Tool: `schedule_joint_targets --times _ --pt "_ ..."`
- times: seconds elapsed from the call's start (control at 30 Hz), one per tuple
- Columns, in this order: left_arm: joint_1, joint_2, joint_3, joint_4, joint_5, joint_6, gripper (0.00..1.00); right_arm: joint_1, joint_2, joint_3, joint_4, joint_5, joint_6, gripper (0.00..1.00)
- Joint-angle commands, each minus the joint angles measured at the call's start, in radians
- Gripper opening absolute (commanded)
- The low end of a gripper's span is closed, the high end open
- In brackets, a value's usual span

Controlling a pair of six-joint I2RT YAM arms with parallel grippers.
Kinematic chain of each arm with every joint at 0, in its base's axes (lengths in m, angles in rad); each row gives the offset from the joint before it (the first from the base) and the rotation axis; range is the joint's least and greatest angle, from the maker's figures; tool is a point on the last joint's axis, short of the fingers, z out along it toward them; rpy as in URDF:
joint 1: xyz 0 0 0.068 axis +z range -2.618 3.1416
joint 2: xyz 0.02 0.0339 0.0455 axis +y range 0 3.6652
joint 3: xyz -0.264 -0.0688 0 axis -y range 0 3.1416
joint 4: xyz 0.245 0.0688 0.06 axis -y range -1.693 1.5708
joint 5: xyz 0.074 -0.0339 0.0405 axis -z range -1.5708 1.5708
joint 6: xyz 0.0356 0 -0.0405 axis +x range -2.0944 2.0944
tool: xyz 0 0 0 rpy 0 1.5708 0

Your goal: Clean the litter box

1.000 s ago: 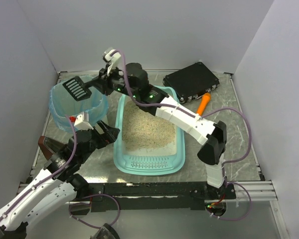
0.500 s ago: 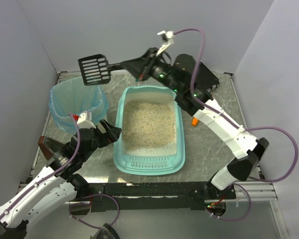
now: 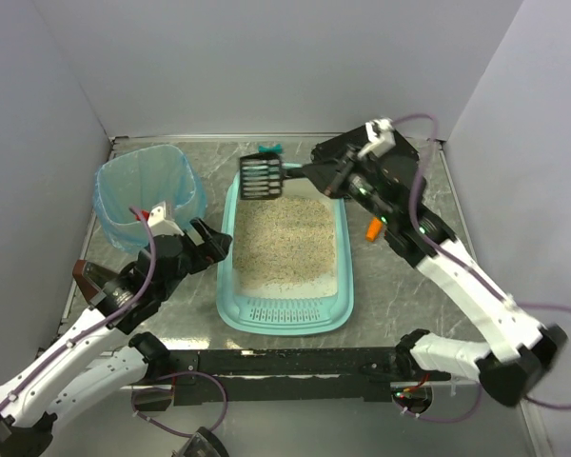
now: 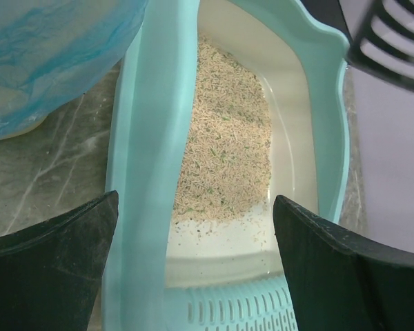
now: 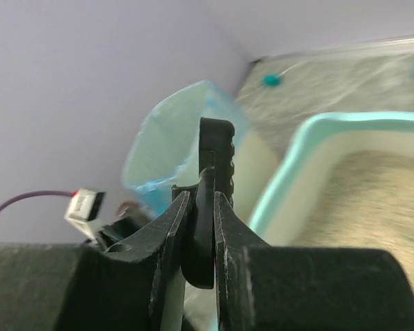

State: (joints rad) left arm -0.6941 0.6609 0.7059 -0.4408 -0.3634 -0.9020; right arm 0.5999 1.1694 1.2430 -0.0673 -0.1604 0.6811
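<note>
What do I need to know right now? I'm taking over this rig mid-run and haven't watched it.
Left gripper: open, holding nothing. In its wrist view the litter box left wall lies between the fingers; I can't tell if they touch.
Right gripper: shut on the scoop handle, with the head above the box's far end, apparently empty.
The blue-bagged bin stands left of the box.
Done: scoop in hand.
Left: no clear clumps show in the litter. Probably sift again, tip any waste into the bin, then put the scoop down.
</note>
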Motion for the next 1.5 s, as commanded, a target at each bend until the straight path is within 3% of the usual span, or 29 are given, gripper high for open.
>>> schedule_joint_targets --times 0.0,0.2,0.47,1.07,1.47 --pt "0.001 0.029 0.052 -0.006 -0.032 0.026 0.97 -0.020 -0.163 -0.120 -0.068 0.197 -0.078 0.00" --pt "0.001 0.065 0.064 -0.021 -0.072 0.025 0.97 -0.038 -0.220 -0.263 -0.149 0.196 -0.078 0.00" --pt "0.001 0.138 0.112 -0.081 -0.134 0.012 0.97 -0.040 -0.215 -0.315 -0.193 0.188 -0.078 0.00" --pt "0.001 0.368 0.167 -0.108 -0.094 0.051 0.99 -0.040 -0.037 -0.356 -0.128 0.167 -0.063 0.00" --pt "-0.002 0.517 0.221 -0.185 -0.104 0.058 0.85 -0.040 -0.017 -0.376 -0.111 0.167 -0.057 0.00"
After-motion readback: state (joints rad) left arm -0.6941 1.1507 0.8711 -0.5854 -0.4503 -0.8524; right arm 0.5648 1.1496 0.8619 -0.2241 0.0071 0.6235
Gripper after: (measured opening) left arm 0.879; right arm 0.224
